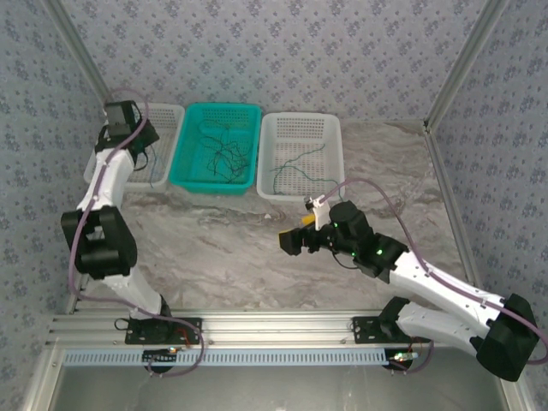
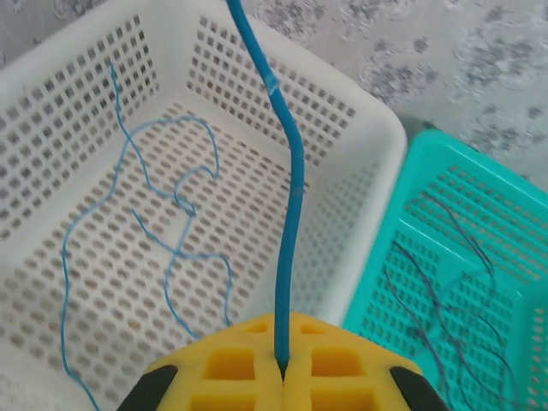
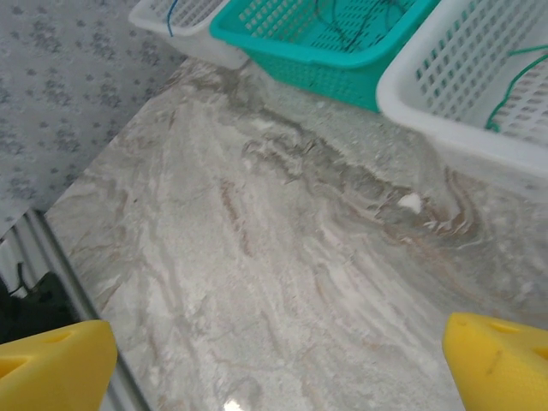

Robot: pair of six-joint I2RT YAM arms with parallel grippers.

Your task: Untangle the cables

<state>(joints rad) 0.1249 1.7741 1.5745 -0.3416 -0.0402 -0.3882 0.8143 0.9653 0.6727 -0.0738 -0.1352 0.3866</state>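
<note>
My left gripper (image 2: pixel 282 370) is shut on a blue cable (image 2: pixel 292 205) that runs straight away from the yellow pads, above the left white basket (image 2: pixel 360 128). Another thin blue cable (image 2: pixel 175 248) lies looped on that basket's floor. From above, the left gripper (image 1: pixel 128 128) hangs over this basket (image 1: pixel 167 116). Dark purple cables (image 1: pixel 224 152) lie tangled in the teal basket (image 1: pixel 193 175). A green cable (image 1: pixel 300 163) lies in the right white basket (image 1: pixel 301 195). My right gripper (image 3: pixel 278 377) stands open over bare marble, its yellow fingertips (image 3: pixel 51 368) wide apart with nothing between them.
The three baskets stand side by side along the back wall. The marble table (image 1: pixel 223 248) stretches in front of them. The right gripper (image 1: pixel 298 231) hovers just in front of the right basket. An aluminium rail (image 1: pixel 257 325) runs along the near edge.
</note>
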